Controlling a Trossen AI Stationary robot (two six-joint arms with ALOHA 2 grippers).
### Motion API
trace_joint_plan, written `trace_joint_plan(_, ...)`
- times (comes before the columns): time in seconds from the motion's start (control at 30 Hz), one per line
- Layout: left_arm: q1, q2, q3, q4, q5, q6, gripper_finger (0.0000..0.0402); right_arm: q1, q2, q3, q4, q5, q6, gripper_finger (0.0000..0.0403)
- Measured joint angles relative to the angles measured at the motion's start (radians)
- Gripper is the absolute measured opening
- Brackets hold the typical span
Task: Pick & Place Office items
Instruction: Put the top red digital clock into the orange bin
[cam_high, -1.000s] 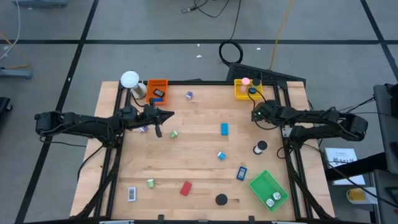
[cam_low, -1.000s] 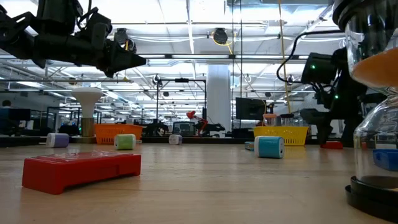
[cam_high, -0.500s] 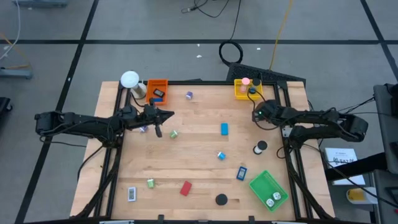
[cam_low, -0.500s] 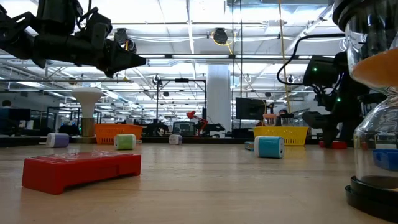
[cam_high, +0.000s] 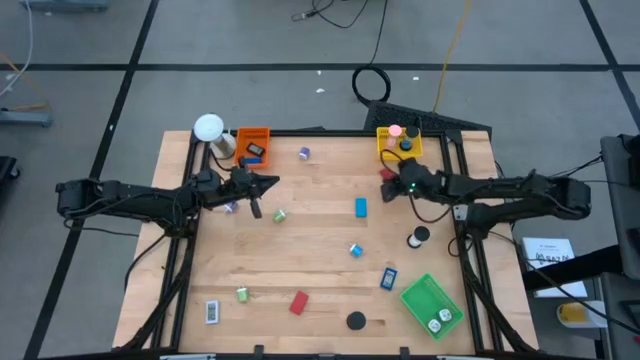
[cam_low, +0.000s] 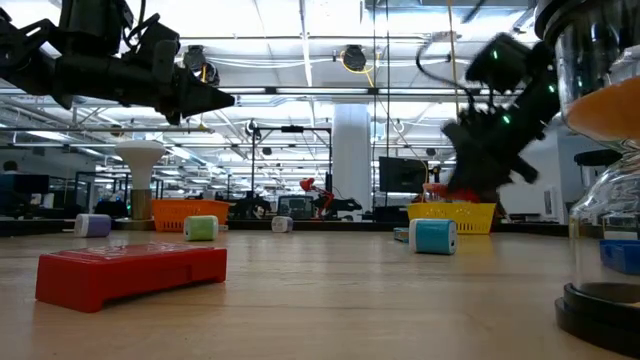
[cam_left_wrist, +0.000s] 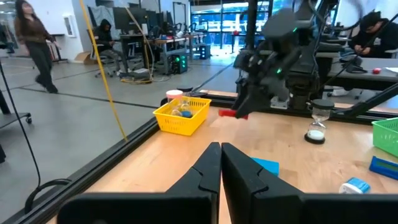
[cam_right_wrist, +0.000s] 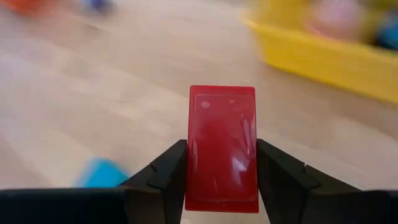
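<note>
You are looking at a scene with no readable text: no words, brand names, numbers or signs can be made out anywhere. The black-and-white rectangle at the table's near left corner is carrying dark markings, too small to read. The white sheet lying on the floor off the table's right side is showing faint print, also illegible. The red rectangle clamped between the right gripper's fingers is showing you a plain face with no lettering. The screens and fixtures in the room behind the table are offering nothing legible either.
</note>
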Motion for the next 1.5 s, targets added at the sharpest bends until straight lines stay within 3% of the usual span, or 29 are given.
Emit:
trace_joint_plan(0.13,0.0,0.0,0.0,0.0,0.0,-0.002,0.0005,0.084,0.097,0.091,0.05,0.0,-0.042,0.0152)
trace_joint_plan(0.33,0.0,0.0,0.0,0.0,0.0,-0.002,0.0017,0.137,0.391,0.29,0.062,-0.012,-0.15,0.0152)
trace_joint_plan(0.5,0.0,0.0,0.0,-0.005,0.0,-0.002,0.0003,0.14,0.589,0.453,0.063,-0.111,-0.27,0.0156)
trace_joint_plan(0.67,0.0,0.0,0.0,-0.006,0.0,-0.002,0.0015,0.142,0.711,0.552,0.059,-0.161,-0.364,0.0154)
trace_joint_plan(0.87,0.0,0.0,0.0,-0.007,-0.016,0.0,0.0019,0.153,0.797,0.599,0.063,-0.166,-0.449,0.0156)
trace_joint_plan(1.3,0.0,0.0,0.0,-0.009,-0.017,0.0,0.0019,0.204,0.816,0.6,0.143,-0.266,-0.614,0.0169)
trace_joint_plan(1.5,0.0,0.0,0.0,-0.014,-0.017,-0.003,0.0019,0.227,0.816,0.6,0.145,-0.184,-0.642,0.0192)
